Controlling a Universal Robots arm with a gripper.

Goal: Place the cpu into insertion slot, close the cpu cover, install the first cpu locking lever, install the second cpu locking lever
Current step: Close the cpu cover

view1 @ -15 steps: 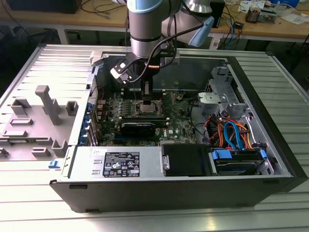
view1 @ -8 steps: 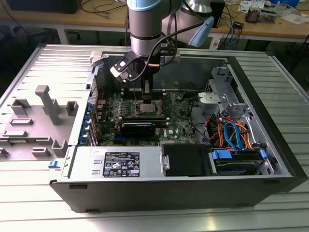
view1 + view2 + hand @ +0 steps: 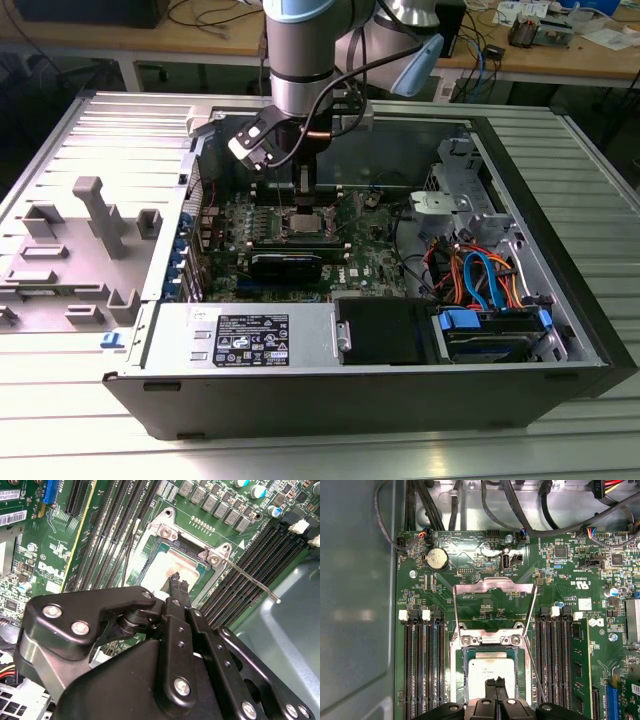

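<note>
The cpu [image 3: 491, 671] lies seated in the insertion slot [image 3: 522, 672], and the gripper [image 3: 496, 684] sits just over it, fingers pressed together and grasping nothing. The cpu cover [image 3: 492, 583] stands open (a locking lever [image 3: 255, 582] is also free), so closing it looks to be the step in hand. That calls for the fingers to clear the chip first.

The exterior view overlooks the whole case [image 3: 350, 400] from above; both wrist views closely face the insertion slot [image 3: 492, 652] [image 3: 189, 544].

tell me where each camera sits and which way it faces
exterior view: outside the open computer case, looking down into it; arm shows.
first wrist view: on the arm, looking down on motherboard and open cpu cover; gripper shows.
second wrist view: on the arm, looking slantwise past the gripper.
shared: both wrist views show the cpu in the insertion slot.
</note>
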